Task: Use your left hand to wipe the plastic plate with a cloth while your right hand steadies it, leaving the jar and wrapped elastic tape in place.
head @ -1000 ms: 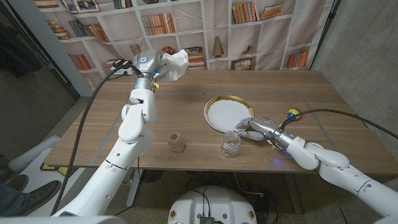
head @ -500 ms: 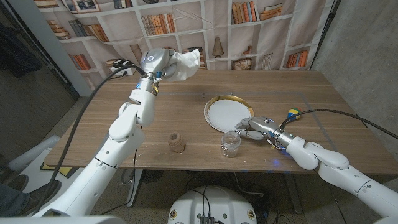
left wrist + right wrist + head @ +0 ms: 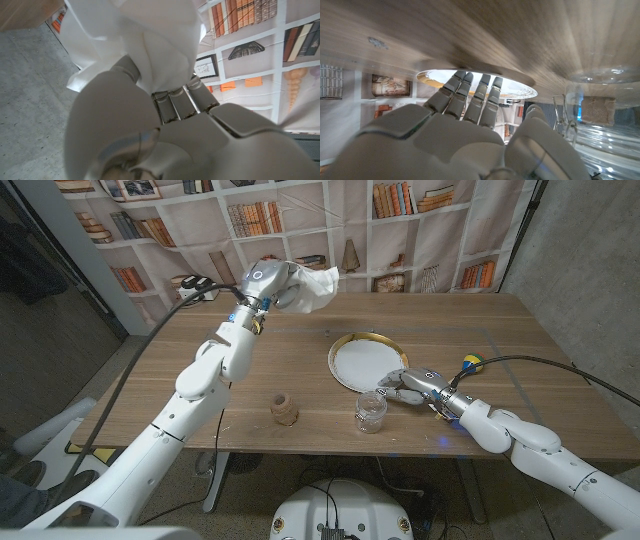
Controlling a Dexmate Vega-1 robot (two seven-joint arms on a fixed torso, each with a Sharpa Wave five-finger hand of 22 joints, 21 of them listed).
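Nearing plate [image 3: 366,363], cloth [image 3: 309,288] rightward since before

Head view high over table [image 3: 300,370], wrist views close behind hands

The robot's left hand [image 3: 272,283] is up in the air over the far side of the wooden table [image 3: 300,345], gripping a crumpled white cloth [image 3: 312,286]. Its right hand [image 3: 408,385] sits at the near edge of the round white plastic plate with a gold rim [image 3: 365,362], fingertips on it. A clear glass jar [image 3: 371,410] stands just beside that hand, and a brown roll of wrapped elastic tape [image 3: 284,408] is off to its left.
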